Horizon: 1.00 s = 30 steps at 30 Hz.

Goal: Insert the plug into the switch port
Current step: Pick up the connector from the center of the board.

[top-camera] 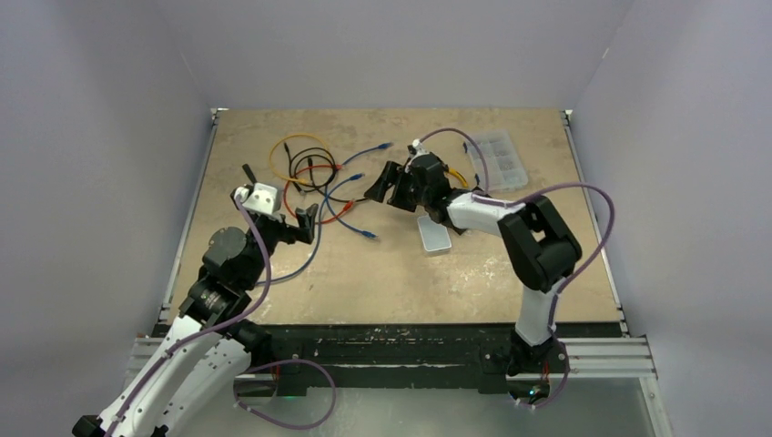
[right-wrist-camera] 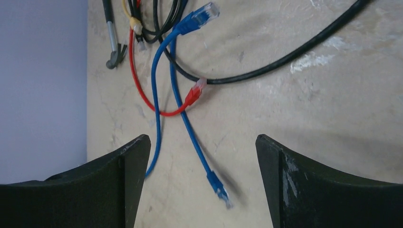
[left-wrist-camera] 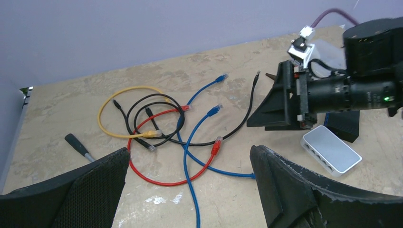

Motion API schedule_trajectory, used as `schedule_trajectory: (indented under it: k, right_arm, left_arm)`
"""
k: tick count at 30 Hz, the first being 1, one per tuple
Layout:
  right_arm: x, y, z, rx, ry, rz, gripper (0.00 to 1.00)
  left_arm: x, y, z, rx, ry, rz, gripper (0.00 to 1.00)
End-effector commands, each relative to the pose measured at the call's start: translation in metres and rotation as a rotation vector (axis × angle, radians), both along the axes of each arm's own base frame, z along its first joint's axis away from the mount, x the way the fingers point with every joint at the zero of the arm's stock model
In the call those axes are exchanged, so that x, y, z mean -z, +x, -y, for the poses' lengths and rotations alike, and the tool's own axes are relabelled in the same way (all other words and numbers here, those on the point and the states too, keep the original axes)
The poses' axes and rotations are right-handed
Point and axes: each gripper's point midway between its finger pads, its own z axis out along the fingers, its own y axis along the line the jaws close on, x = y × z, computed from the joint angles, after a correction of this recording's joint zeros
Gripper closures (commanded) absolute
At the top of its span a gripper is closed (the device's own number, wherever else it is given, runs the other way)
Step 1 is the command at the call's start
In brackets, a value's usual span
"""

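Note:
A white switch (top-camera: 434,234) lies on the table, its ports showing in the left wrist view (left-wrist-camera: 332,149). Left of it is a tangle of blue, red, black and yellow cables (top-camera: 314,177). One blue plug (top-camera: 369,236) lies loose on the table; in the right wrist view (right-wrist-camera: 219,187) it sits between my open fingers. My right gripper (top-camera: 382,189) (right-wrist-camera: 200,140) is open and empty, facing left over the cables, and also shows in the left wrist view (left-wrist-camera: 285,104). My left gripper (top-camera: 308,223) (left-wrist-camera: 190,152) is open and empty, just short of the red and blue cables.
A clear plastic organiser box (top-camera: 499,159) stands at the back right. A small black-handled tool (top-camera: 248,171) (left-wrist-camera: 78,145) lies left of the cables. The table's left edge (top-camera: 196,200) and the purple walls are close by.

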Motion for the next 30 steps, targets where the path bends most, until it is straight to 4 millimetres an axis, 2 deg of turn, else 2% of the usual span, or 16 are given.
schedule_trajectory:
  k: [1,5,9,16,24,30]
  right_arm:
    - [-0.041,0.034,-0.037,0.011,0.199,0.075,0.17]
    - [-0.03,0.05,-0.05,0.012,0.231,0.054,0.21]
    - [-0.019,0.064,-0.058,0.038,0.247,0.027,0.24]
    - [-0.001,0.087,-0.06,0.104,0.254,-0.012,0.26]
    - [0.021,0.099,-0.063,0.124,0.275,-0.059,0.31]
    - [0.015,0.104,-0.062,0.131,0.311,-0.043,0.42]
  left_arm:
    - [-0.01,0.001,-0.01,-0.043,-0.001,0.036,0.01]
    - [-0.011,0.002,-0.015,-0.071,-0.002,0.045,0.01]
    - [-0.008,0.004,-0.007,-0.038,0.003,0.031,0.01]
    - [-0.006,0.004,-0.009,-0.047,0.008,0.031,0.01]
    - [-0.006,0.003,-0.006,-0.027,0.013,0.031,0.01]
    - [-0.008,0.002,-0.006,-0.024,0.008,0.039,0.01]
